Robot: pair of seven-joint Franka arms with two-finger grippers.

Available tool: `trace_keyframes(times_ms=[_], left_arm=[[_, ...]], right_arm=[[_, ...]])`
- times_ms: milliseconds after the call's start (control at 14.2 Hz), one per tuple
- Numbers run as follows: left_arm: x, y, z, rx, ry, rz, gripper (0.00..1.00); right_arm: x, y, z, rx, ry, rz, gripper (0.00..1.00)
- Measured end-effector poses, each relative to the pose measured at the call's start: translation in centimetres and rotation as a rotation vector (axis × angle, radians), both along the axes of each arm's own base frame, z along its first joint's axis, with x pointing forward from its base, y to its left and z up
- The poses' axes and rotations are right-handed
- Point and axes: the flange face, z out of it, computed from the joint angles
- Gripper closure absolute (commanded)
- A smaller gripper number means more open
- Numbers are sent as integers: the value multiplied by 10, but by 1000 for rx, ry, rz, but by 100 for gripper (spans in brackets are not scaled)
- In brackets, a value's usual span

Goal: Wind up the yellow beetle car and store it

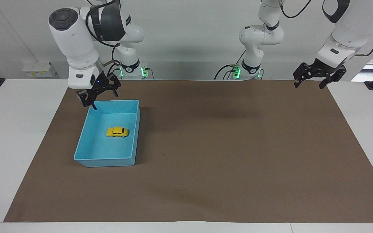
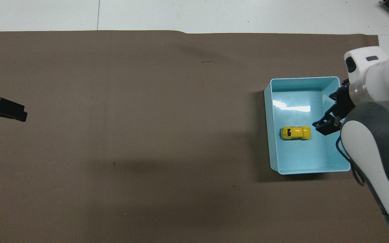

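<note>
The yellow beetle car (image 1: 117,132) (image 2: 295,132) stands on its wheels on the floor of the light-blue tray (image 1: 108,160) (image 2: 267,141), about mid-tray, with nothing touching it. My right gripper (image 1: 104,99) (image 2: 329,124) hangs open and empty in the air over the middle of the tray, well above the car. My left gripper (image 1: 308,86) (image 2: 8,113) waits open and empty, raised over the brown mat's side at the left arm's end of the table.
A brown mat (image 1: 225,145) covers most of the white table (image 1: 18,136). The tray sits on it toward the right arm's end. The right arm's white forearm (image 2: 370,145) covers the tray's outer wall in the overhead view.
</note>
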Motion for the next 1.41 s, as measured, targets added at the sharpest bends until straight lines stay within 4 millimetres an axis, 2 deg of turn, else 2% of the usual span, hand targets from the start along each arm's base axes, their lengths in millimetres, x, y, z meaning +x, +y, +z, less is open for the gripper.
trace_keyframes(times_ms=[422, 633, 774, 1126, 1407], left_arm=[[0, 0, 0, 0, 0, 0, 0], [0, 0, 0, 0, 0, 0, 0], [0, 0, 0, 0, 0, 0, 0], [0, 0, 0, 0, 0, 0, 0], [0, 0, 0, 0, 0, 0, 0]], right_arm=[[-2, 0, 35, -7, -29, -436, 0], [-7, 11, 47, -4, -23, -570, 0], [-7, 15, 51, -3, -25, -608, 0], [-6, 5, 57, 16, -31, -638, 0], [-12, 10, 68, 23, -42, -630, 0]])
